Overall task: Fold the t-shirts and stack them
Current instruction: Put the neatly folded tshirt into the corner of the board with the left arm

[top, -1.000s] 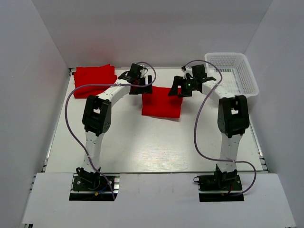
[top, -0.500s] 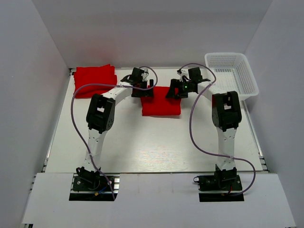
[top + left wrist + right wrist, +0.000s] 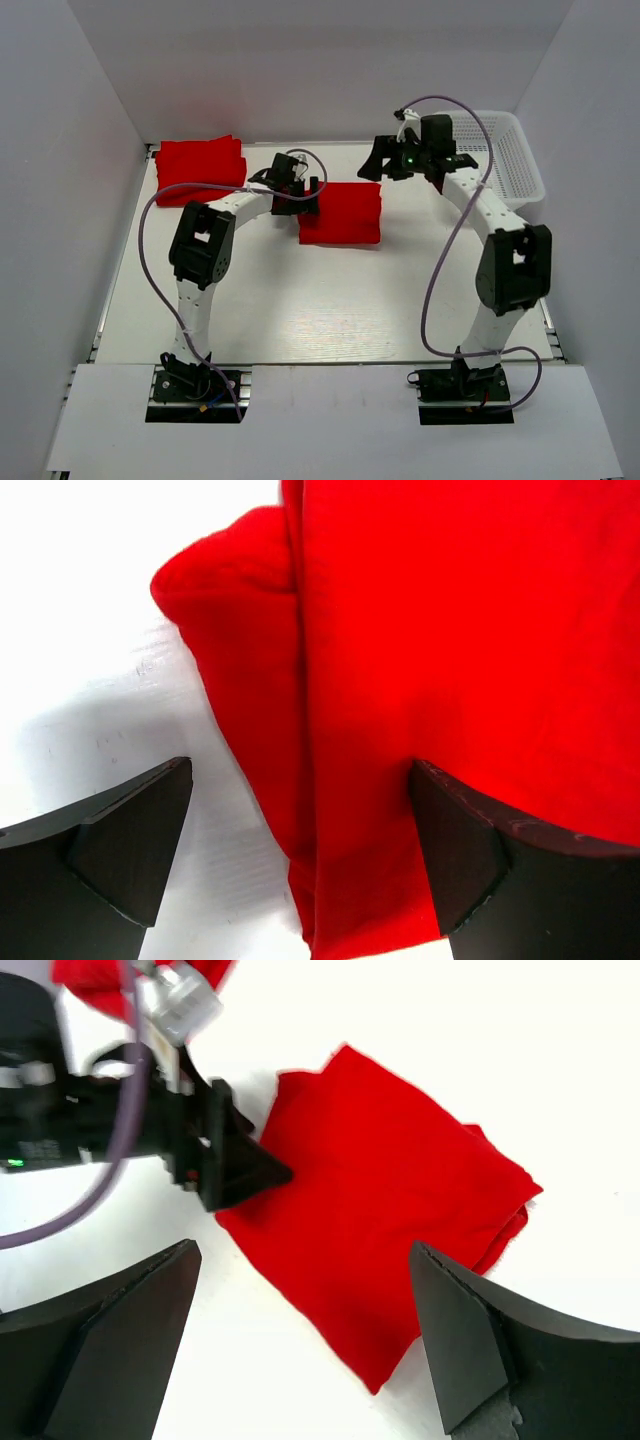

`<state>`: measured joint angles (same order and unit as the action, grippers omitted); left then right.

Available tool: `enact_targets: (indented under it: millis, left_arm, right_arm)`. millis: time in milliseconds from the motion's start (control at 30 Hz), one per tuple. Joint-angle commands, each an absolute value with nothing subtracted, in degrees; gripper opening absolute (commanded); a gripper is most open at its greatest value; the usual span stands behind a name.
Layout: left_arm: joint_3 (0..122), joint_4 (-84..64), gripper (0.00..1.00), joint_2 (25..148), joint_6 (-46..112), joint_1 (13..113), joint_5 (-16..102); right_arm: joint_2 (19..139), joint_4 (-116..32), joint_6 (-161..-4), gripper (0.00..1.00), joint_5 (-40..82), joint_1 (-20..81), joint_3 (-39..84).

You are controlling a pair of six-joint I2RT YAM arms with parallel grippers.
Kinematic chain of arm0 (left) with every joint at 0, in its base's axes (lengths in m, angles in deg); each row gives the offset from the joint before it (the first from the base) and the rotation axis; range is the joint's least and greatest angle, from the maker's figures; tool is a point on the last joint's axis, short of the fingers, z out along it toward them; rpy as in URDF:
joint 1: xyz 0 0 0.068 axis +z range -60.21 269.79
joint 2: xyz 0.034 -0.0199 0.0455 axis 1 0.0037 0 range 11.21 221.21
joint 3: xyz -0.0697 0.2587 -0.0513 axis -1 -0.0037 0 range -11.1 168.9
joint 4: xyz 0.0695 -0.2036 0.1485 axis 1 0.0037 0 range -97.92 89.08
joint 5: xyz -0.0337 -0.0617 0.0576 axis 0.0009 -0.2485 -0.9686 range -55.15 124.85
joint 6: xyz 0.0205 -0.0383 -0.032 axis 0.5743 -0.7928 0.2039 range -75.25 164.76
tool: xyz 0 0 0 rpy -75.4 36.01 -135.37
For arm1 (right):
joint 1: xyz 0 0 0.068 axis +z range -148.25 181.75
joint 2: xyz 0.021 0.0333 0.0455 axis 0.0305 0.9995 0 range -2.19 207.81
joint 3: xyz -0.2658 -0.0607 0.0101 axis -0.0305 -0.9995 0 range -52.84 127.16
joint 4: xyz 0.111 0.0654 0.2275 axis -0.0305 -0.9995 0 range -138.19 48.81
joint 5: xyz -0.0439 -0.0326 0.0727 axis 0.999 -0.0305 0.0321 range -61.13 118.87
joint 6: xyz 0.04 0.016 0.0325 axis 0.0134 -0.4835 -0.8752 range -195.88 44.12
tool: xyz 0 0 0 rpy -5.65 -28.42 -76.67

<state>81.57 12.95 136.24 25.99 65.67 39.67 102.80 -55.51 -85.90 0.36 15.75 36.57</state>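
Folded red t-shirt [image 3: 345, 212], nothing gripping it
Left gripper [image 3: 300, 780] wide open astride its edge; right gripper [image 3: 305, 1250] wide and empty.

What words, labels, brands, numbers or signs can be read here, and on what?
None can be read.
The folded plain red cloth t-shirt and the red cloth stack at the far left carry no print.
The white plastic mesh basket shows no label.
Any marks on the robot arms are too small to tell.
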Motion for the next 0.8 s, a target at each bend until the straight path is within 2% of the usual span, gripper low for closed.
enact_targets:
  millis: [0, 200, 267, 367, 467, 500, 567, 600, 633, 733, 767]
  left_arm:
    - [79.43, 13.18, 1.00, 132.76, 24.36, 65.36, 39.07]
    - [82.51, 13.18, 1.00, 137.15, 24.36, 64.83, 43.19]
    - [81.98, 12.48, 0.93, 137.77, 24.98, 63.78, 44.52]
    - [81.98, 11.86, 0.88, 138.38, 26.29, 62.55, 45.04]
    - [81.98, 12.48, 0.76, 138.91, 27.00, 61.23, 44.43]
    - [81.98, 12.48, 0.66, 138.91, 27.87, 61.23, 44.43]
    - [82.68, 13.17, 0.54, 139.53, 27.88, 60.62, 42.76]
    - [83.90, 13.70, 0.42, 140.22, 27.88, 60.61, 42.15]
    - [84.70, 13.71, 0.35, 140.23, 27.88, 60.61, 42.14]
    - [88.30, 15.99, 0.00, 141.81, 27.88, 60.61, 41.44]
    - [89.00, 16.51, 0.00, 141.81, 27.88, 60.61, 41.44]
  right_arm:
    - [97.93, -53.76, -86.51, 0.90, 3.12, 15.81, 31.73]
    - [88.10, -53.23, -86.69, 0.90, 8.65, 15.64, 23.02]
    - [86.68, -53.40, -86.69, 0.90, 10.06, 15.55, 21.26]
    - [84.13, -53.58, -86.60, 0.90, 12.52, 15.55, 18.97]
    - [82.63, -54.10, -85.99, 0.90, 15.59, 15.46, 18.27]
    - [81.93, -54.54, -85.99, 0.90, 15.95, 15.55, 18.26]
    - [81.40, -54.55, -85.90, 0.90, 17.71, 15.46, 17.74]
    - [80.88, -54.55, -85.90, 0.90, 18.23, 15.46, 17.56]
    - [80.44, -54.72, -85.98, 0.90, 19.46, 15.46, 17.30]
    - [79.20, -55.51, -86.16, 0.90, 21.48, 15.37, 16.86]
    - [78.94, -55.69, -86.07, 0.90, 21.58, 15.37, 16.86]
